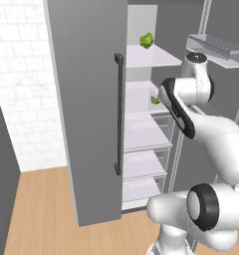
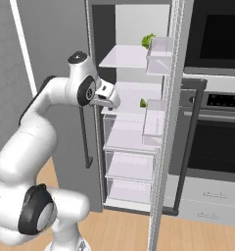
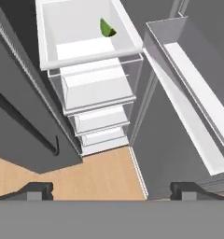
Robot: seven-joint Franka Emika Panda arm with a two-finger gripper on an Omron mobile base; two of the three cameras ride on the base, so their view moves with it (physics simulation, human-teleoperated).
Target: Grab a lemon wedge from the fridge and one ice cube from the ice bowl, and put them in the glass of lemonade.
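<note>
Hand view looks down into the open fridge [image 3: 90, 51]; tool [image 3: 111, 190] spread wide, holding nothing; lemon wedge [image 3: 106, 28] toward the shelf's right side.

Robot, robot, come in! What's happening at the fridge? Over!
Gripper open, empty, at the open fridge. Lemon wedge on a middle shelf, untouched. Leafy clump one shelf up, no obstacle. Path looks clear. Over.
</note>
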